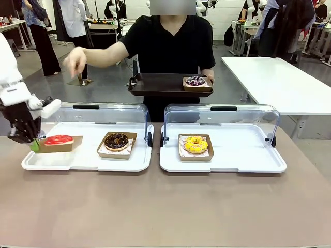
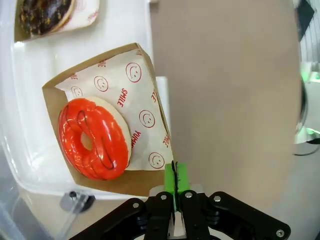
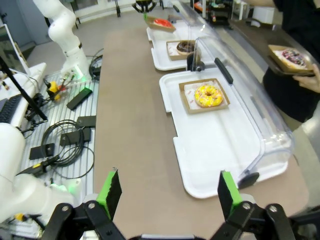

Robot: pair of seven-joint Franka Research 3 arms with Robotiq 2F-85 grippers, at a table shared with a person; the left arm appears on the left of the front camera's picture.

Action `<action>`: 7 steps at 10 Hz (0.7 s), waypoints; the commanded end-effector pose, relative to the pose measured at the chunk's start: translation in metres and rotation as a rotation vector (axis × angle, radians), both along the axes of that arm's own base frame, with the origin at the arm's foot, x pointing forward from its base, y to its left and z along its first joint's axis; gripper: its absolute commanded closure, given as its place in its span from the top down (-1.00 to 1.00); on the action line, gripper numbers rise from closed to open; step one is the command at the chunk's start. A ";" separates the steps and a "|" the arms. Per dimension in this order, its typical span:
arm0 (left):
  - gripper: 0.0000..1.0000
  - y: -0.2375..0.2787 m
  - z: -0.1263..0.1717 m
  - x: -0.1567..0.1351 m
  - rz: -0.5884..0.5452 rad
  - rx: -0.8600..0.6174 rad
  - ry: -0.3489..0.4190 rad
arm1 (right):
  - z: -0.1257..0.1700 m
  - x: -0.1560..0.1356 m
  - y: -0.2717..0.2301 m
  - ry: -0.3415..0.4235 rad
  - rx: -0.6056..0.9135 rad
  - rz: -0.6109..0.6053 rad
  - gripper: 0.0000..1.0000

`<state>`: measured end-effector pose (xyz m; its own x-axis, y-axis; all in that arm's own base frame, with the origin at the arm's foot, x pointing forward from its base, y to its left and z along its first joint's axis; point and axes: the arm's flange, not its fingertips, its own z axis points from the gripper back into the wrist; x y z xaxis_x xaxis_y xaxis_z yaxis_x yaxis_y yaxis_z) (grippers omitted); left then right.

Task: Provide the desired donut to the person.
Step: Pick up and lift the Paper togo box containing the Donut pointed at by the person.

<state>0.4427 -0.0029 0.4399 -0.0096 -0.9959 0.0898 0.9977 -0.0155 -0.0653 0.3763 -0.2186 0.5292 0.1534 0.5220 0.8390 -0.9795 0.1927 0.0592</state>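
Observation:
A red-glazed donut (image 1: 58,139) (image 2: 95,140) lies on a brown cardboard holder (image 1: 67,146) (image 2: 135,182) lifted above the left end of the left white tray (image 1: 83,161). My left gripper (image 1: 35,144) (image 2: 174,176) is shut on that holder's corner, which overhangs the tray's edge. The person (image 1: 170,39) stands across the table with one hand (image 1: 75,61) stretched out over the left side. Their other hand holds a dark tray (image 1: 155,85) carrying a purple donut (image 1: 195,81) (image 3: 292,57). My right gripper (image 3: 167,192) is open above the table's near end, holding nothing.
A chocolate donut (image 1: 116,140) (image 2: 45,15) (image 3: 185,47) sits in the same left tray. A yellow donut (image 1: 195,144) (image 3: 207,96) rests in the right white tray (image 1: 232,159). Both clear lids (image 1: 222,116) stand open at the back. Cables and gear (image 3: 60,135) lie beside the table.

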 end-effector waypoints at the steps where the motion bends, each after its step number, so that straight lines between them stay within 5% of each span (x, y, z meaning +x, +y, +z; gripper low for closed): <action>1: -1.00 -0.013 0.040 -0.035 0.001 0.010 -0.008 | 0.000 -0.002 -0.001 -0.004 -0.001 0.012 1.00; 7: -1.00 -0.044 0.108 -0.091 0.032 0.043 -0.124 | 0.000 -0.002 -0.001 -0.004 -0.001 0.012 1.00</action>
<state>0.3559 -0.0439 0.5487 0.0002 -0.9967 0.0813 0.9999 0.0015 0.0161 0.3760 -0.2191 0.5291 0.1544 0.5218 0.8390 -0.9792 0.1940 0.0595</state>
